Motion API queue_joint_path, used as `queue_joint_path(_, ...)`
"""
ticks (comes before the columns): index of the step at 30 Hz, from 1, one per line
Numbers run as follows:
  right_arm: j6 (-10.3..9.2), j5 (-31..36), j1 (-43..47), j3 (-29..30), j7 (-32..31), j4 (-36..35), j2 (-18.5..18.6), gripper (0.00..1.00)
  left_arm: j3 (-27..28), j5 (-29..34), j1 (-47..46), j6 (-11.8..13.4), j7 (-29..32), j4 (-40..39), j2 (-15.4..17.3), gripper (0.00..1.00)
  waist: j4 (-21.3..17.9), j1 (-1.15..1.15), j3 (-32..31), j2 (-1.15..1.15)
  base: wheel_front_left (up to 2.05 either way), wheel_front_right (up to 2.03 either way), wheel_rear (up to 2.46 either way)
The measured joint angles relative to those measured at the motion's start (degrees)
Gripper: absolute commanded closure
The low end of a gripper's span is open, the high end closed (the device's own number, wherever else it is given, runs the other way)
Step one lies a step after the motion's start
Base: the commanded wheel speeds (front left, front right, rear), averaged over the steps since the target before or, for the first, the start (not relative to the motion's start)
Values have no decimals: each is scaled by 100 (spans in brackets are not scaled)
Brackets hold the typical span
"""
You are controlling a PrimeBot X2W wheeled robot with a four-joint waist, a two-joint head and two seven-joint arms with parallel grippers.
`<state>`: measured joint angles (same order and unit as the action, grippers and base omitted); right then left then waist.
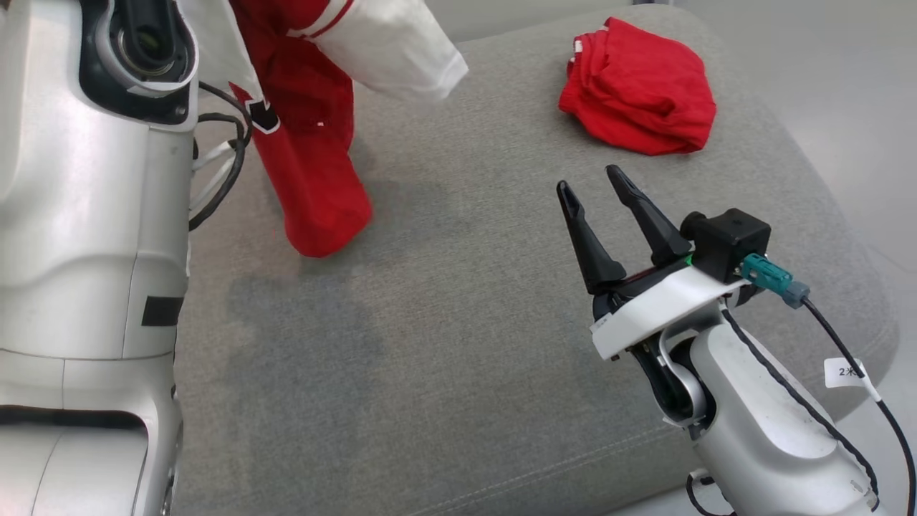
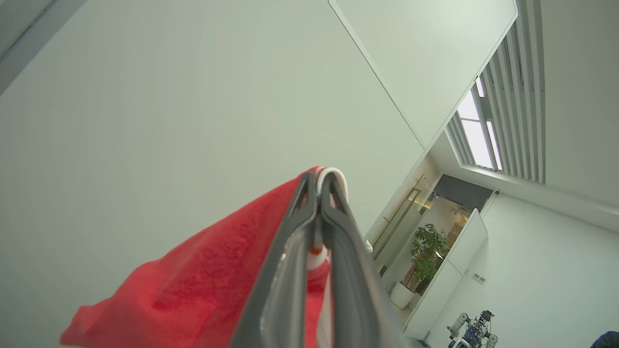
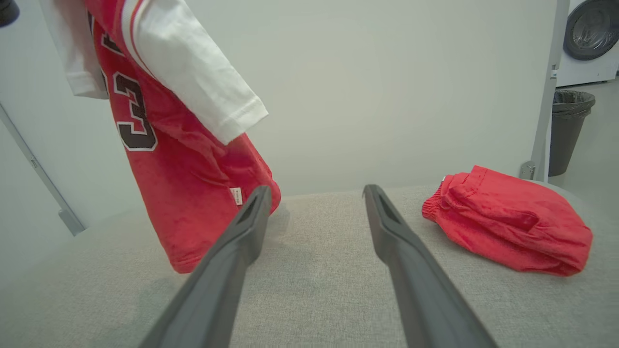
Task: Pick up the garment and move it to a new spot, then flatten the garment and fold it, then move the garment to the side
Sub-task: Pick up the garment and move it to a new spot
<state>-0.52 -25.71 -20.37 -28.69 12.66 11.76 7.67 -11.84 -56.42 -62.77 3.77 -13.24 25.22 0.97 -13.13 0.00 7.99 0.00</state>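
Note:
A red garment [image 1: 308, 143] with white sleeves and a dark number hangs in the air at the upper left, its lower hem just above the grey cushion [image 1: 458, 344]. In the left wrist view my left gripper [image 2: 321, 181] points upward, shut on a red and white edge of the garment [image 2: 208, 290]. The right wrist view has the same garment [image 3: 184, 159] hanging at the left. My right gripper [image 1: 591, 183] hovers open over the cushion's right half, nothing between its fingers [image 3: 232, 256], well to the right of the hanging cloth.
A second red cloth item [image 1: 641, 86] lies bunched at the cushion's far right, also in the right wrist view [image 3: 508, 227]. A dark bin [image 3: 568, 130] and a washing machine [image 3: 590, 38] stand beyond. My pale left arm [image 1: 86, 215] rises along the left edge.

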Motion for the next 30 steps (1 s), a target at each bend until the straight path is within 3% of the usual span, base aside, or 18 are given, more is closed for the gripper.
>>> queue_joint_path(9, -9, -20, 130, 85, 32, -13, 15, 0, -1043, -105, 27, 240, -49, 87, -3, 100, -521, 0, -169, 0, 0, 0, 0)
queue_joint_path(15, -68, -93, 221, 283, 43, -99, 133, 0, -1614, 135, 561, 305, -51, 465, 0, 100, -565, 0, 14, 0, 0, 0, 0)
queue_joint_path(24, -116, -99, 222, 346, 93, -170, 134, 0, -1533, 802, 1262, 334, -102, 1311, 19, 100, -394, 0, 373, 0, 0, 0, 0)
queue_joint_path(30, -115, -99, 242, 343, 94, -166, 132, 0, -1495, 886, 1615, 337, -116, 1570, 26, 100, -286, 0, 470, 0, 0, 0, 0)
